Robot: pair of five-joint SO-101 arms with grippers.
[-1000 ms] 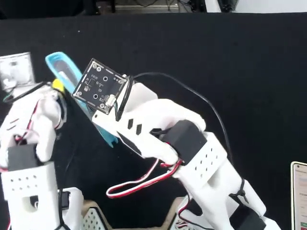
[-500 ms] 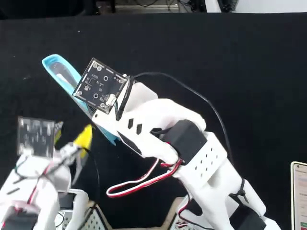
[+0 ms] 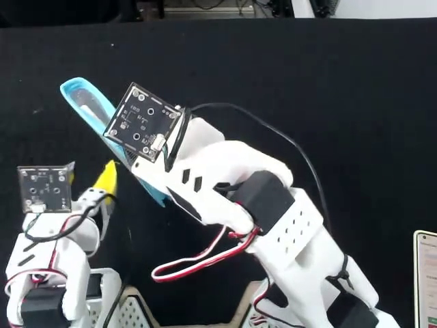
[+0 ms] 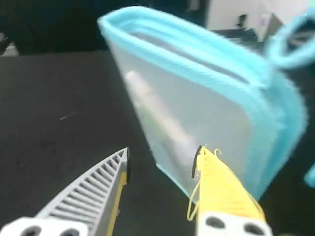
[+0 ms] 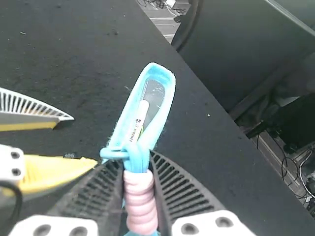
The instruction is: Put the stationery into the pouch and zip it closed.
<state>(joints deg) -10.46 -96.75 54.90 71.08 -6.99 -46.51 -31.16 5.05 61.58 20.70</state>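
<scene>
Left arm (image 3: 51,266): at the table's near left corner, gripper pointing toward the far edge.
Left gripper (image 4: 162,151): jaws apart, 1 grey finger (image 4: 93,196), 1 yellow finger (image 4: 221,196), nothing between them.
Right arm (image 3: 273,219): stretched from the near edge toward the left edge.
Right gripper (image 5: 135,164): 2 fingers clamped on the pouch (image 5: 152,98).

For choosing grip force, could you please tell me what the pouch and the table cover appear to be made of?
The pouch looks like frosted translucent plastic, since a pale pen-like item shows dimly through its wall, with fuzzy light-blue woven fabric edging. The table cover seems matte black cloth, showing lint and no glare.
</scene>
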